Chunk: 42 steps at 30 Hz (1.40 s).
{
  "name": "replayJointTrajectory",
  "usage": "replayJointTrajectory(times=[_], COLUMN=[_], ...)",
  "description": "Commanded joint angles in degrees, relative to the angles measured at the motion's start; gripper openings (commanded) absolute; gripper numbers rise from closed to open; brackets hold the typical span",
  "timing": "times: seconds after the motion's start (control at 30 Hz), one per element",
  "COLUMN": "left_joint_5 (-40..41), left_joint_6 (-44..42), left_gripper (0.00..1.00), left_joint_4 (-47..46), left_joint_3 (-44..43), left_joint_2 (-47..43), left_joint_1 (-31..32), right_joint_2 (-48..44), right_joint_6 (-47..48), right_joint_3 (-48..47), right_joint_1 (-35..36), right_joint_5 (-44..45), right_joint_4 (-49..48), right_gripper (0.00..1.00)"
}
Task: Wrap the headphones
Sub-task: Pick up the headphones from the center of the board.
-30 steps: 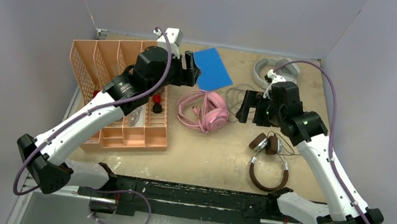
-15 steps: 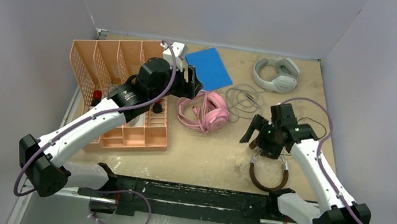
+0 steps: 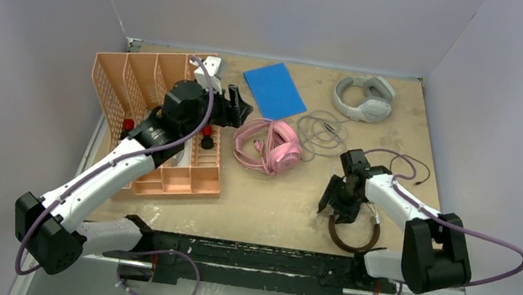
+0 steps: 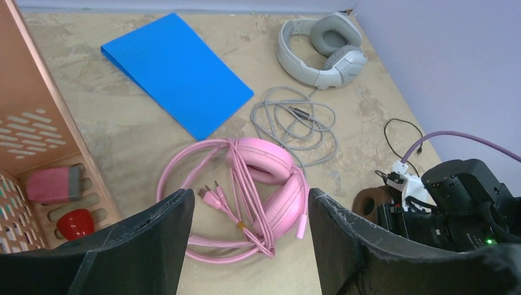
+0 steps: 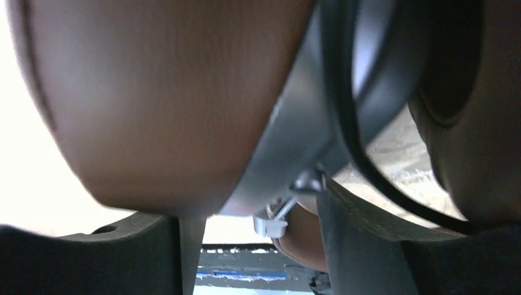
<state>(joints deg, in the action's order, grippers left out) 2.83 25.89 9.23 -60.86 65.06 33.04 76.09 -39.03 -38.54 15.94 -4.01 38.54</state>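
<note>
Right end effector [image 3: 340, 204]: brown headphones [image 5: 153, 104] sit between jaws, grip cannot be told; advisable: clamp squarely, sparing black cable [image 5: 362, 166].

Soft even light; right wrist view blurred, blown out at left.

Brown headphones [image 5: 153, 104] show smooth matt leatherette, silvery metal.

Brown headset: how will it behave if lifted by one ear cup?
The brown headset will probably dangle: its thin headband hoop extends well beyond the cups. Its thin black cable lies loose, so it will likely trail and could snag. The cup looks smooth and rounded, so may slip between the fingers.
</note>
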Motion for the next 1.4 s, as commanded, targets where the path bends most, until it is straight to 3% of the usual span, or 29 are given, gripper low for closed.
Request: replayJointTrajectory(times=[0.0, 0.1, 0.3, 0.43, 0.5, 0.67, 0.8, 0.9, 1.07, 1.37], left_joint_5=[-2.3, -2.6, -2.1, -4.7, -3.3, 11.0, 24.1, 34.9, 39.5, 52.2], left_joint_6=[-0.2, 1.4, 8.5, 13.9, 15.0, 17.8, 16.6, 14.5, 14.1, 15.7], left_gripper=[0.66, 0.65, 0.64, 0.64, 0.64, 0.62, 0.62, 0.62, 0.63, 0.62], left_joint_4=[-4.9, -6.3, -3.9, -2.9, -2.3, -2.7, -8.1, -10.7, -15.0, -12.9], left_joint_3=[1.2, 1.5, -2.0, -4.5, -5.5, -5.9, -2.4, -2.1, -1.1, -3.9], left_joint_2=[0.5, 1.0, 2.7, 5.3, 6.9, 11.3, 12.4, 14.8, 17.5, 27.7], left_joint_1=[-0.1, -0.1, 0.0, 0.9, 4.4, 18.7, 28.0, 33.7, 38.4, 41.8], right_joint_2=[0.7, -0.2, -9.3, -13.7, -15.4, -20.1, -23.0, -24.0, -25.2, -26.4], right_joint_6=[-0.1, -1.1, -5.4, -18.3, -27.1, -43.1, -52.8, -56.8, -58.7, -60.0], right_joint_3=[2.4, 3.7, -3.5, -9.4, -11.1, -10.9, -7.8, -6.8, -7.1, -10.7], right_joint_1=[-0.1, -0.1, -0.2, -0.2, -0.2, -0.2, -0.1, -0.2, -0.2, -0.2], right_joint_5=[-3.0, -7.9, -19.4, -16.6, -14.8, -7.3, -5.2, -4.8, -3.9, -1.8], right_joint_4=[-8.2, -12.7, -14.4, -12.5, -13.1, -22.7, -27.5, -28.7, -28.6, -27.4], right_gripper=[0.60, 0.29, 0.00, 0.00, 0.00, 0.00, 0.00, 0.00, 0.00, 0.00])
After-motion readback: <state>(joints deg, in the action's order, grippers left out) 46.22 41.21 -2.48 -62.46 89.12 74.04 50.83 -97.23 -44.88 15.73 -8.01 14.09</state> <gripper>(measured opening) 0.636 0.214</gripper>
